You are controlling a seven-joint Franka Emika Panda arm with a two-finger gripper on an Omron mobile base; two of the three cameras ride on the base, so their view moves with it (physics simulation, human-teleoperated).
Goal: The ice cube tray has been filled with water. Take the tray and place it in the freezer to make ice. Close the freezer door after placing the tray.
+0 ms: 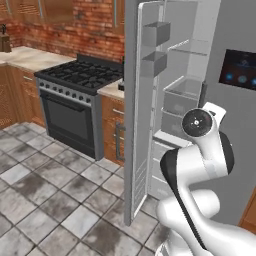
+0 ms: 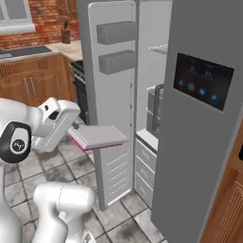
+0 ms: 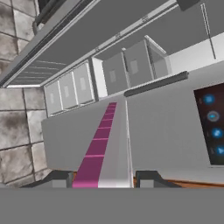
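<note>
My gripper point(image 2: 75, 130) is shut on one short end of the ice cube tray point(image 2: 98, 137), a flat lavender-grey slab with a magenta edge, held roughly level. The tray's far end reaches in front of the open freezer door point(image 2: 116, 95), short of the freezer point(image 2: 156, 109) interior. In the hand view the tray point(image 3: 116, 144) runs edge-on away from my gripper point(image 3: 104, 180), pointing at the freezer's lower drawers point(image 3: 68, 89). The freezer door point(image 1: 135, 125) stands wide open in the left base view, with two grey bins on its inner face and pale shelves point(image 1: 182, 92) behind.
The fridge's other door point(image 2: 199, 142) is closed at the right and bears a black panel point(image 2: 203, 79) with blue lights. A black-fronted oven range point(image 1: 75, 100) and wooden counters stand left of the open door. Grey tiled floor point(image 1: 50, 200) lies in front.
</note>
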